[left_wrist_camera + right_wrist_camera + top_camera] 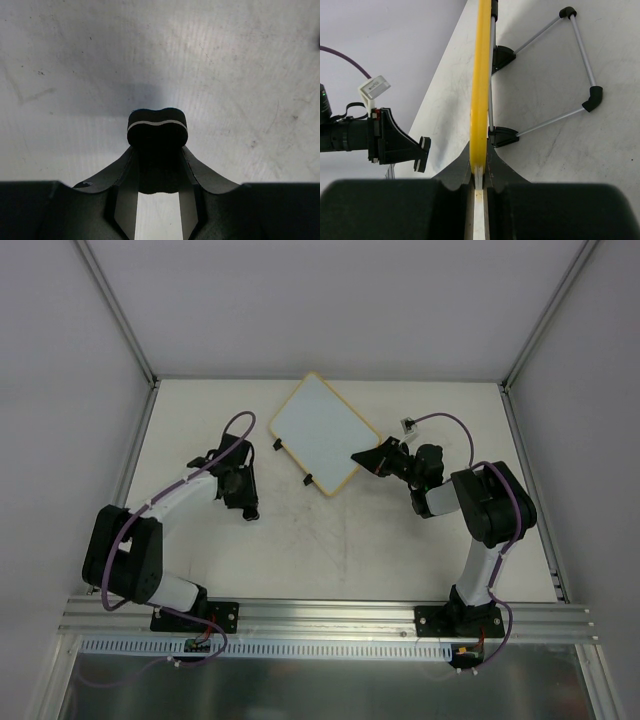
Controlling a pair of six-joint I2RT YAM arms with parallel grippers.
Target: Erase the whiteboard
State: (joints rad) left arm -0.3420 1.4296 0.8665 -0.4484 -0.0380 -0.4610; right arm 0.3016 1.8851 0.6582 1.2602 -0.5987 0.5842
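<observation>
The whiteboard [322, 432] is white with a tan-yellow frame and lies turned diagonally at the back middle of the table. Two black clips [274, 446] sit on its lower left edge. My right gripper [368, 458] is shut on the board's lower right edge. In the right wrist view [479, 161] the yellow frame [481, 85] runs edge-on out of the closed jaws. My left gripper [248, 508] hangs over bare table left of the board, apart from it. It is shut on a small black eraser [157, 131] with a white stripe, seen in the left wrist view [157, 150].
A wire stand [582, 65] on black clips shows beneath the board. A white tag [408, 424] hangs on the right arm's purple cable. Grey walls and metal posts [118, 310] close in the back and sides. An aluminium rail [330, 615] runs along the near edge.
</observation>
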